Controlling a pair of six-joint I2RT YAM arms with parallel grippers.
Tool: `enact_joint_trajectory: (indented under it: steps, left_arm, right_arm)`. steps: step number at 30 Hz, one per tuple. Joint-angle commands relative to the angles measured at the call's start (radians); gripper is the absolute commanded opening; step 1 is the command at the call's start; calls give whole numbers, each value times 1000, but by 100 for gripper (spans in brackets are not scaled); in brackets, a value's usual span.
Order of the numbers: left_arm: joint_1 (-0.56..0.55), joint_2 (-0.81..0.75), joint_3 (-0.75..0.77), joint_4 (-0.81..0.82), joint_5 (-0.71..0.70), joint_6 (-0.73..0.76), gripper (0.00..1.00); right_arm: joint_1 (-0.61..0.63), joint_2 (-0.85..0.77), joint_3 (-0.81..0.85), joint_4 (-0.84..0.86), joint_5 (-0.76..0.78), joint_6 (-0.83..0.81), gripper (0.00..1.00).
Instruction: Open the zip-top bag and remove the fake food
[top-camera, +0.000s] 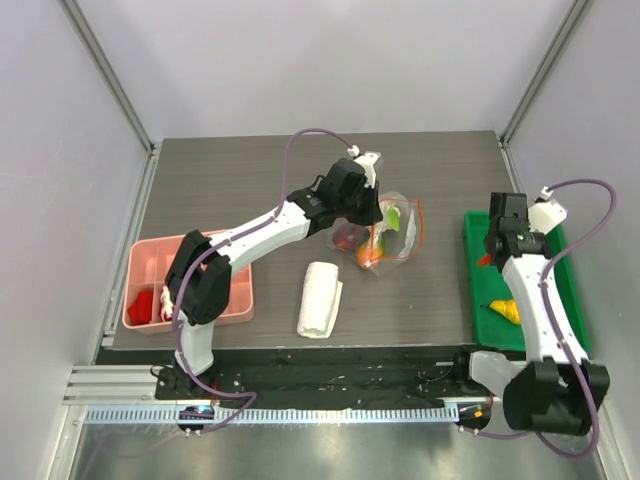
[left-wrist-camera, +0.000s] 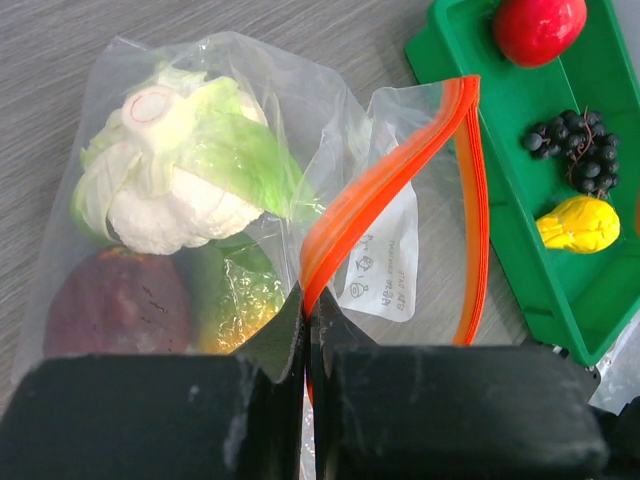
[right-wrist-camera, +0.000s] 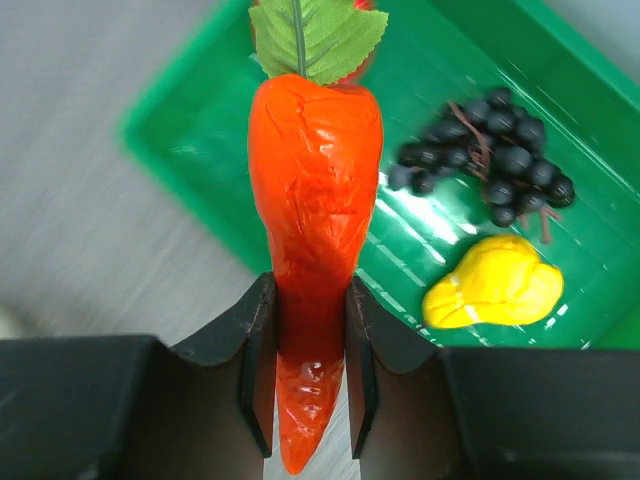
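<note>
I have the left arm stretched forward and to the right across the dark grey wood-grain surface (top-camera: 250, 170). Its left gripper (left-wrist-camera: 305, 320) is pinched tight on the orange-red zip strip (left-wrist-camera: 380, 190) of the clear crinkly zip-top bag (left-wrist-camera: 330, 110), which lies mid-surface with its mouth parted. A white-and-green plastic cauliflower (left-wrist-camera: 180, 170) and a dark purple glossy fruit (left-wrist-camera: 115, 305) lie inside the bag. The right arm is folded upright over the green plastic tray (right-wrist-camera: 200, 130) at the right, and the right gripper (right-wrist-camera: 310, 340) is clamped around an orange plastic carrot (right-wrist-camera: 315, 200), above a black grape bunch (right-wrist-camera: 490, 150) and a yellow fruit (right-wrist-camera: 495, 285).
</note>
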Motion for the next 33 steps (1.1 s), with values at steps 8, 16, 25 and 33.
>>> enact_joint_trajectory:
  steps: [8, 16, 25, 33]
  left_arm:
    - [2, -93, -12, 53, 60, -9, 0]
    - [1, -93, -18, 62, 74, -16, 0]
    - [-7, -84, -7, 62, 83, -16, 0]
    - [-26, -81, -15, 67, 71, -27, 0]
  right_arm:
    - [-278, 224, -167, 285, -117, 82, 29]
    - [-163, 109, -160, 256, -135, 7, 90]
    - [258, -135, -101, 186, -280, -127, 80]
    - [518, -45, -55, 247, -348, -104, 49]
